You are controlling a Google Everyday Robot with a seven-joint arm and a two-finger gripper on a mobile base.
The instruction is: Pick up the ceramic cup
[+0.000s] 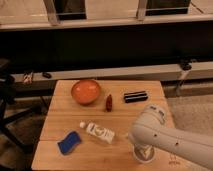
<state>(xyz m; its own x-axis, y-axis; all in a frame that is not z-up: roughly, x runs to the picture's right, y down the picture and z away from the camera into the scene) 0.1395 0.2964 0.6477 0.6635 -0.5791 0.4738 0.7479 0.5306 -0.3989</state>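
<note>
Step in hand looks like final approach / grasp setup on the ceramic cup (141,156). Cup sits at the near edge of the wooden table (125,119), toward the right corner, well apart from everything else. The white arm (165,137) reaches in from the right and its end is parked directly over the cup, covering only its far edge. The gripper (143,149) is down there at the cup's rim, mostly hidden behind the wrist housing, and I can't tell if it's open, closed or already on the cup. The cup doesn't look lifted; its base reads as on the table, so I'd call the pick not yet done. The next move needs the jaws confirmed around the wall or rim, a firm close, then a straight vertical lift, with no sideways drag this close to the edge. Orientation: cup looks upright, mouth up, so its axis is vertical. It's round with no handle showing, so it has no preferred heading and any approach angle around it works. Other stuff isn't in the way: orange bowl (86,91) far left, small red bottle (108,102) and black block (135,96) behind, white tube (98,132) lying left of the cup, blue sponge (69,142) at the near left.
</note>
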